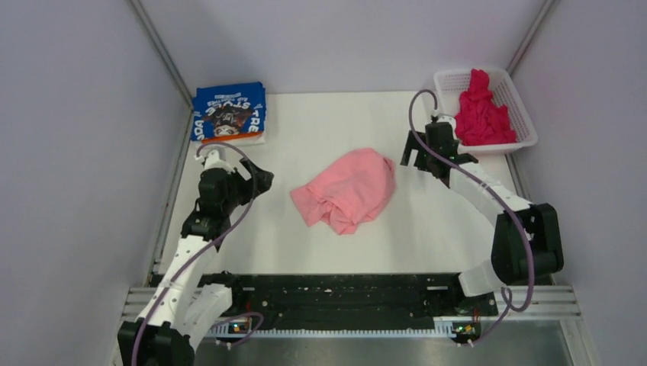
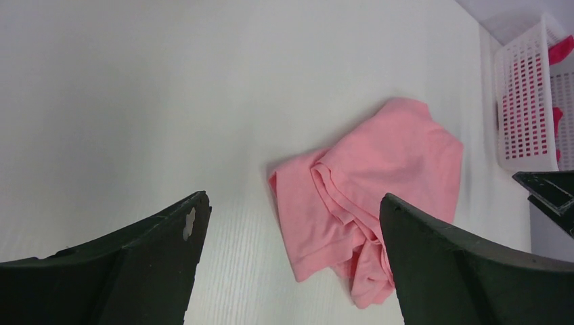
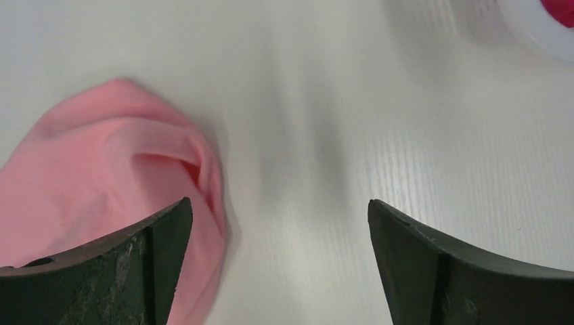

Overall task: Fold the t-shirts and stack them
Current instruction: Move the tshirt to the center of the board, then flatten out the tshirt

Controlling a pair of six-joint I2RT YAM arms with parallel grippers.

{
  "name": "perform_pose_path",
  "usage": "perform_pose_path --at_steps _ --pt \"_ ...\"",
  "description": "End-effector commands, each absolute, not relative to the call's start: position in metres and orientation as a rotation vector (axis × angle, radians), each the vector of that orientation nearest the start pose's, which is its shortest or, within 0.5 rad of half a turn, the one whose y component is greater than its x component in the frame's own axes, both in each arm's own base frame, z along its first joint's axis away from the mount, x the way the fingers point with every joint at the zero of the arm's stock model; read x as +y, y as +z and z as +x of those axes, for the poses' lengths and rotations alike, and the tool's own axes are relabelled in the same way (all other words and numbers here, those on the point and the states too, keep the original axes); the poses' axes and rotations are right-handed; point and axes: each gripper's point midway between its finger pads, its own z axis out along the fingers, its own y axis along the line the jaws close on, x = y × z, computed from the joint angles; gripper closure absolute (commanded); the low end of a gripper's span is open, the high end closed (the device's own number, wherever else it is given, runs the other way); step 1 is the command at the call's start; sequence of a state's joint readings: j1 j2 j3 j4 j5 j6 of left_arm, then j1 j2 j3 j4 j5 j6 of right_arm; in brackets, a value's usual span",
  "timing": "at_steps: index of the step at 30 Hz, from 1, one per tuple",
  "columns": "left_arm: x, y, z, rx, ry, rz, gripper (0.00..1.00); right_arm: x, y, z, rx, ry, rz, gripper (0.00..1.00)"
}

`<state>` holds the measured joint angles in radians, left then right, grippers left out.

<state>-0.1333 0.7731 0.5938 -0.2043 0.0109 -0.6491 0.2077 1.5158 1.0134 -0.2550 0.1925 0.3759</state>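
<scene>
A crumpled light pink t-shirt (image 1: 348,189) lies in a heap at the middle of the table, also in the left wrist view (image 2: 379,176) and at the left of the right wrist view (image 3: 101,176). A folded blue t-shirt (image 1: 229,113) with white lettering rests at the back left. A magenta t-shirt (image 1: 481,113) is bunched in the white mesh basket (image 1: 522,113) at the back right. My left gripper (image 1: 263,179) stands open to the left of the pink shirt, holding nothing. My right gripper (image 1: 412,156) hangs open just right of the pink shirt, with nothing between its fingers.
The basket (image 2: 524,108) stands against the right wall. Grey walls close the table on the left, back and right. A black rail (image 1: 336,293) runs along the near edge between the arm bases.
</scene>
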Motion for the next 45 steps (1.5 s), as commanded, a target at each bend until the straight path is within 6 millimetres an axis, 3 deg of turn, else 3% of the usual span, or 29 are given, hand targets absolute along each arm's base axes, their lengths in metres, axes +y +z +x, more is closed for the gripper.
perform_pose_path --at_steps 1,8,11,14,19,26,31,35,41,44,45 --pt "-0.1 0.194 0.301 2.003 -0.715 -0.44 0.01 0.115 0.178 0.394 2.094 0.165 0.113 0.01" --pt "-0.134 0.143 0.291 2.189 -0.812 -0.474 0.01 0.248 0.186 0.343 2.035 0.464 -0.516 0.02" --pt "-0.149 0.13 0.284 2.243 -0.819 -0.442 0.03 0.284 0.183 0.334 2.033 0.535 -0.639 0.05" --pt "-0.159 0.115 0.278 2.302 -0.812 -0.434 0.1 0.306 0.165 0.336 2.111 0.532 -0.693 0.15" --pt "-0.173 0.088 0.265 2.41 -0.743 -0.41 0.17 0.308 0.125 0.316 2.263 0.454 -0.712 0.27" --pt "-0.198 0.046 0.249 2.59 -0.671 -0.332 0.24 0.297 0.092 0.272 2.356 0.366 -0.657 0.28" --pt "-0.206 0.027 0.252 2.642 -0.579 -0.31 0.31 0.283 0.067 0.264 2.413 0.307 -0.612 0.32" --pt "-0.21 0.02 0.261 2.659 -0.534 -0.301 0.36 0.284 0.058 0.264 2.39 0.313 -0.649 0.36" --pt "-0.217 0.013 0.266 2.671 -0.518 -0.276 0.61 0.265 0.048 0.278 2.39 0.157 -0.547 0.5" --pt "-0.212 0.008 0.271 2.665 -0.455 -0.285 0.84 0.265 0.051 0.281 2.377 0.151 -0.521 0.63" --pt "-0.209 0.005 0.272 2.67 -0.427 -0.288 0.97 0.265 0.053 0.283 2.366 0.154 -0.51 0.72"
